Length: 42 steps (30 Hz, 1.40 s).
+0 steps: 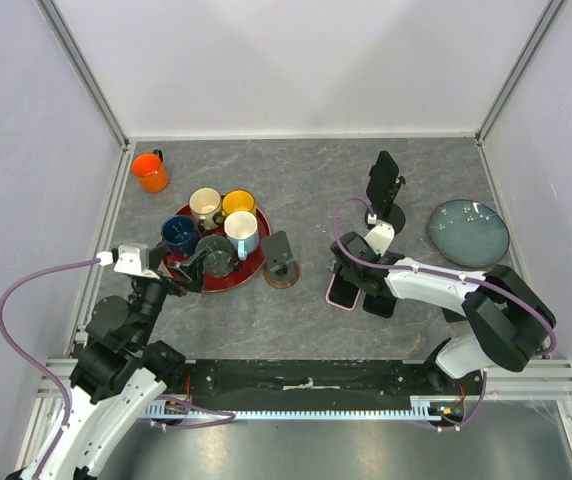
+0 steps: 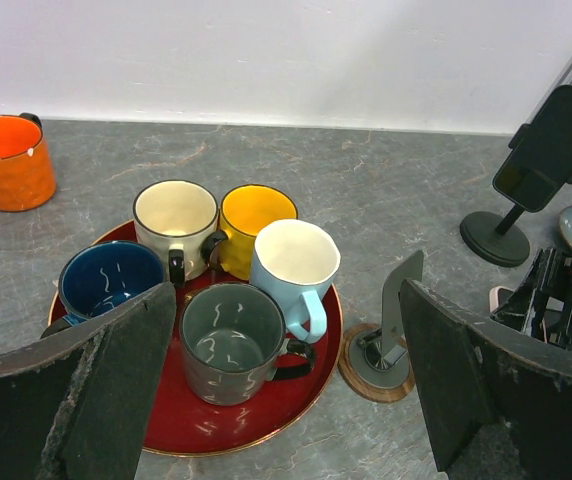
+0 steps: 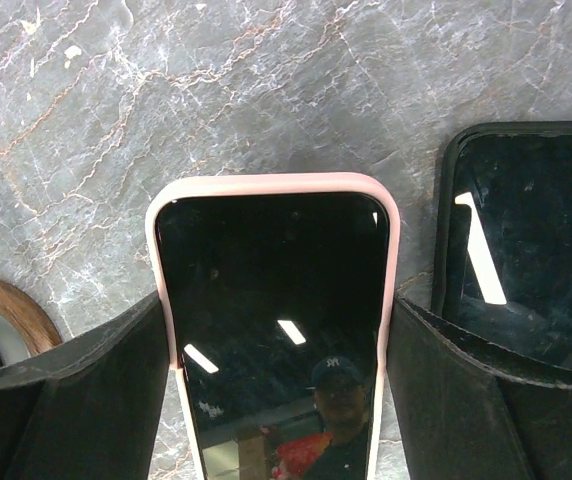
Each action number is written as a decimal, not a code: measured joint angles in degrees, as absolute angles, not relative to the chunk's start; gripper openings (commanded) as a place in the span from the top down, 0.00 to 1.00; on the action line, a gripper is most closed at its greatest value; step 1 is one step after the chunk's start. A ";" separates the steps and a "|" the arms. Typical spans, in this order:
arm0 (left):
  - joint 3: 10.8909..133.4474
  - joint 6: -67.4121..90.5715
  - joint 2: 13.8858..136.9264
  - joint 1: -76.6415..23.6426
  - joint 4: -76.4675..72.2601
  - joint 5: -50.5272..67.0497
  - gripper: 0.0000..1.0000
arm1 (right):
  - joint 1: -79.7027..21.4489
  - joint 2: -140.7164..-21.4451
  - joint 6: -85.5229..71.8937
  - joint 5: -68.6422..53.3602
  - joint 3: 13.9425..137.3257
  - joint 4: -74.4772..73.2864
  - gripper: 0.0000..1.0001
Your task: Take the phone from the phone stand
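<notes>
A phone in a pink case (image 3: 276,330) sits between my right gripper's fingers (image 3: 86,390), which are close to both its long edges. In the top view this phone (image 1: 343,291) is low at the table, screen up, right of the empty grey stand with a wooden base (image 1: 280,258). I cannot tell whether it touches the table. My right gripper (image 1: 354,276) is opening around it. My left gripper (image 2: 286,340) is open and empty above the red tray (image 2: 181,425). The empty stand also shows in the left wrist view (image 2: 391,320).
A black phone (image 3: 526,230) lies flat just right of the pink one. Another dark phone sits on a black stand (image 1: 384,188) at the back. The red tray (image 1: 258,257) holds several mugs. An orange mug (image 1: 150,171) and a blue-grey plate (image 1: 468,232) stand on the table.
</notes>
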<state>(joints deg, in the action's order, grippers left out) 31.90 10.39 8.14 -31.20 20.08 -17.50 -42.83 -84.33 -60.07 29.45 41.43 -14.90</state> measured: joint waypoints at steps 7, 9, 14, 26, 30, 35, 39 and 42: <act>31.90 10.39 8.14 -31.20 20.08 -17.50 0.00 | -42.63 -84.07 -60.03 29.82 41.28 -15.03 0.02; 31.90 10.39 8.14 -31.20 20.08 -17.50 0.00 | -42.63 -83.05 -59.20 29.87 41.28 -15.31 0.02; 31.90 10.39 8.14 -31.20 20.08 -17.50 0.00 | -42.63 -76.18 -55.16 30.06 41.25 -15.09 0.02; 31.92 10.39 9.19 -31.20 20.10 -17.50 0.00 | -40.97 -61.21 -30.22 29.41 44.12 -11.25 0.02; 31.92 10.39 9.34 -31.20 20.10 -17.50 0.00 | -34.74 -60.42 -24.99 26.46 46.59 -11.11 0.02; 31.92 10.39 9.41 -31.20 20.10 -17.50 0.00 | -24.58 -60.58 -19.59 17.82 48.90 -10.52 0.04; 31.92 10.39 9.76 -31.20 20.10 -17.50 0.00 | -16.95 -61.23 -16.56 9.65 49.63 -7.92 0.05; 31.92 10.39 10.13 -31.20 20.08 -17.50 0.00 | -11.97 -62.50 -15.14 4.16 49.67 -5.52 0.08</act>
<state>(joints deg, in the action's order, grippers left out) 31.92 10.39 10.13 -31.20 20.08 -17.50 -11.97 -62.50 -15.14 4.16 49.67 -5.52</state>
